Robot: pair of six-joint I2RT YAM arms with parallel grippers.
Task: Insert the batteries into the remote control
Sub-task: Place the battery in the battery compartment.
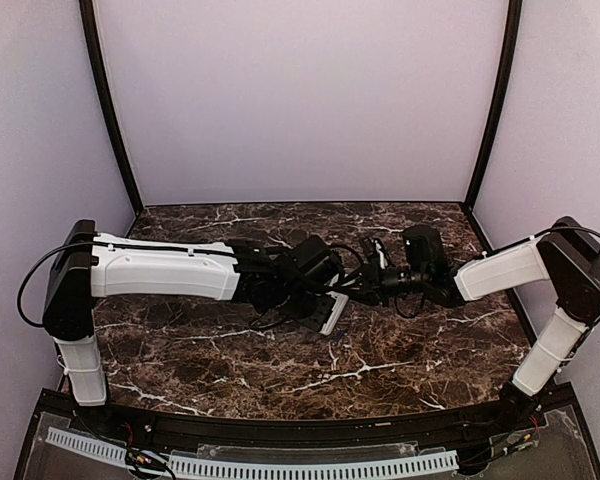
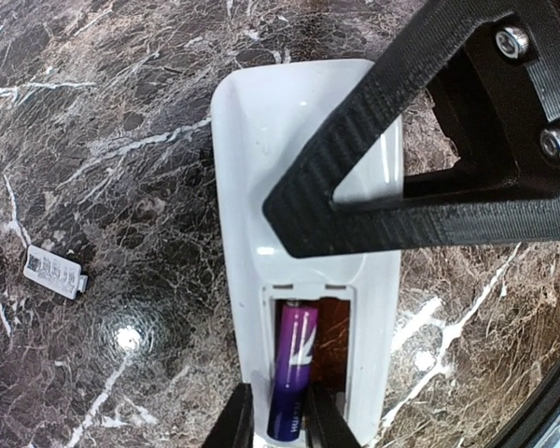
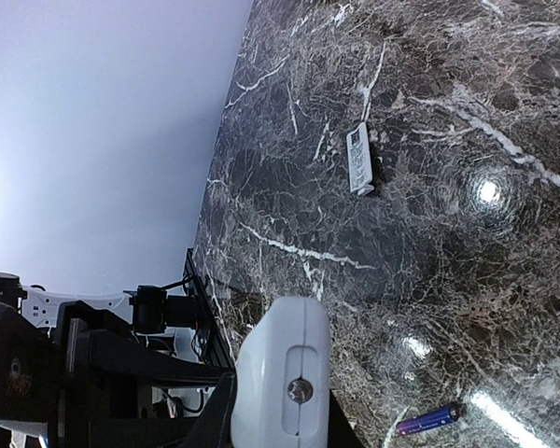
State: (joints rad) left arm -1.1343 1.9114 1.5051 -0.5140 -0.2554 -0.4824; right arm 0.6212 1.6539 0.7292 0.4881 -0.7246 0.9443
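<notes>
Mid-table: my right gripper (image 3: 278,415) is clamped shut on one end of the remote control (image 2: 261,168), which lies back side up. One battery (image 2: 295,343) sits in the open bay. The left gripper (image 2: 278,411) has its fingers narrowly flanking the battery's end; I cannot tell whether they pinch it. A second battery (image 3: 429,420) lies on the marble table (image 2: 121,140) near the remote. A small white piece (image 2: 54,271) lies well apart.

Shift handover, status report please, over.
Right end effector clamps white oblong remote control. Left end effector straddles purple cylindrical battery in bay, grip unclear. Second battery lies on marble tabletop.
</notes>
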